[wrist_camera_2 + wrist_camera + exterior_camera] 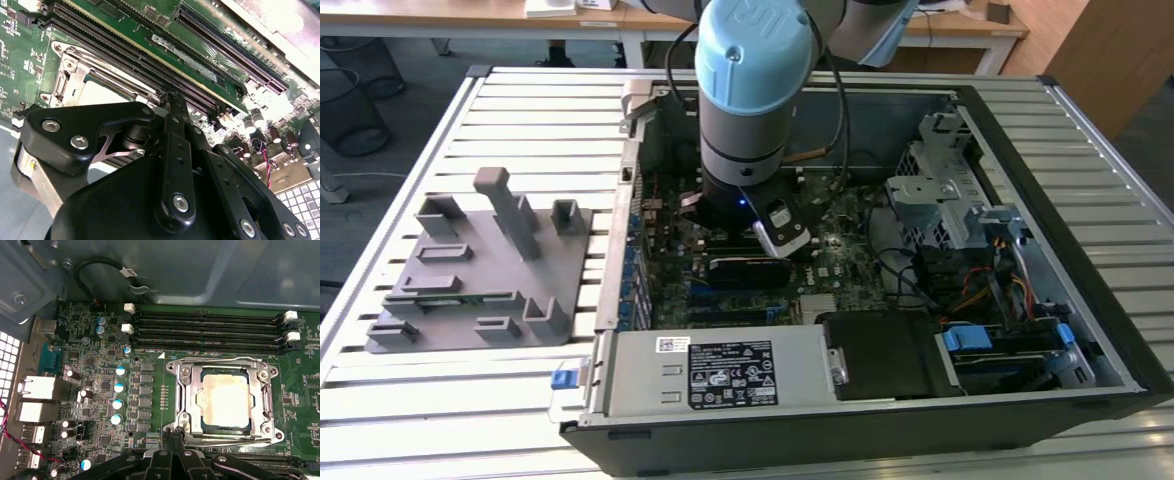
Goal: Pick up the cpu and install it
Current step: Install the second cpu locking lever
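First wrist view: the cpu [224, 398] is seen at right of centre, already seated inside the metal socket frame [222, 365] on the motherboard [100, 390]. The gripper [172, 437] is drawn narrow just beside the frame, nothing held; installation is judged nearly complete.

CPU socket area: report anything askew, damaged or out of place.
Nothing stands out. In the first wrist view the cpu lies flat and square inside the metal socket frame, with the gripper at the frame's edge.
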`<state>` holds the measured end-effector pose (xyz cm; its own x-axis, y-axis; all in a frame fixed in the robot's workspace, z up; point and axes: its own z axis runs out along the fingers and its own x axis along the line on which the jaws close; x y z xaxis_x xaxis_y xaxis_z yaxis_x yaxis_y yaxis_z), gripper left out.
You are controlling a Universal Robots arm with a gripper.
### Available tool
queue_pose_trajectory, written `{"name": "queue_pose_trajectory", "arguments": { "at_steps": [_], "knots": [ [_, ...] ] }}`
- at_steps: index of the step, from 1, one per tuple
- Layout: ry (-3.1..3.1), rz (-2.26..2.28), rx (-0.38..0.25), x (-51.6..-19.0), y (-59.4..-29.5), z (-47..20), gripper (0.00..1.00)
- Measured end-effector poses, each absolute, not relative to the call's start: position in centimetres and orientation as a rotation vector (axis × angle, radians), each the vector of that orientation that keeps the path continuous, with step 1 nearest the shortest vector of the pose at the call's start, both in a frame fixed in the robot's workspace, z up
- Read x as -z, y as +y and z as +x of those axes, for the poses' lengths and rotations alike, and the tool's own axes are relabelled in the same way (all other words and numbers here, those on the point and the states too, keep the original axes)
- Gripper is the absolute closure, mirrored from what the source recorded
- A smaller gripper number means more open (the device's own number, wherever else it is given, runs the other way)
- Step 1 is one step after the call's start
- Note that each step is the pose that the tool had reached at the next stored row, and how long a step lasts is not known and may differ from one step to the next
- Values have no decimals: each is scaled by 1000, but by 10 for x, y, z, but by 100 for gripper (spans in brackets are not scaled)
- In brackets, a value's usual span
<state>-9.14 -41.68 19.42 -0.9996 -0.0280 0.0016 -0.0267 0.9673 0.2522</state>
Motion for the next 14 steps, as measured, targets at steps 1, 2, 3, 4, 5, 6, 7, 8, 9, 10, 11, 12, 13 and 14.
{"name": "queue_pose_trajectory", "arguments": {
  "at_steps": [1,2,3,4,5,6,7,8,9,10,11,12,13,14],
  "knots": [
    [-3111,43,399,-194,-417,-91,89],
    [-3111,43,400,-194,-417,-91,89],
    [-3110,43,401,-194,-417,-92,89],
    [-3110,43,401,-194,-417,-92,89],
    [-3110,43,402,-194,-417,-92,89],
    [-3110,43,403,-194,-417,-92,89],
    [-3110,43,403,-194,-417,-92,89],
    [-3110,43,404,-194,-417,-92,89],
    [-3110,43,406,-194,-417,-92,89],
    [-3109,43,408,-194,-417,-92,89],
    [-3109,43,412,-194,-417,-92,89],
    [-3109,43,415,-194,-417,-92,89],
    [-3108,43,418,-194,-417,-92,89],
    [-3108,43,421,-194,-417,-92,89]
  ]
}}
